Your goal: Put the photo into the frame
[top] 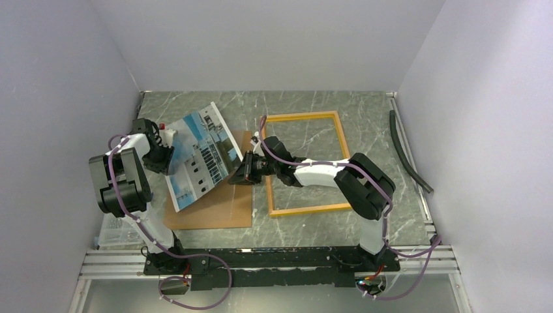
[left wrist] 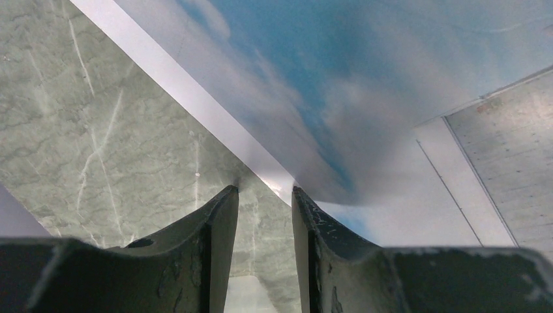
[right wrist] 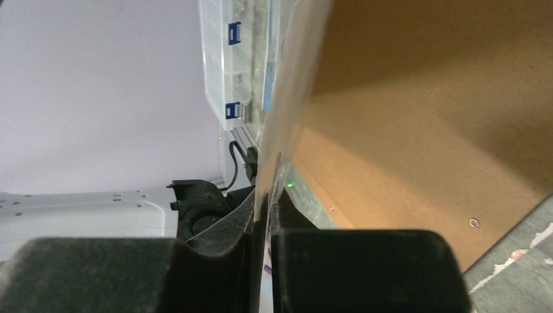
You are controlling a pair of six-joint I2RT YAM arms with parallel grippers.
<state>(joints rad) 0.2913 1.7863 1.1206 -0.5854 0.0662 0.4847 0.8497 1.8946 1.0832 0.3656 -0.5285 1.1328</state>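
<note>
The right hand (right wrist: 264, 202) is clenching the photo (top: 201, 153), holding it tilted above the brown board (top: 222, 202). The left hand (left wrist: 264, 192) is not gripping. The frame (top: 300, 116) is lying empty on the tabletop (top: 385, 130), so insertion is still waiting.

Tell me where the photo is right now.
In the top view the photo hangs tilted left of centre, above the brown backing board, left of the frame, its right edge pinched by the right pincer.
</note>
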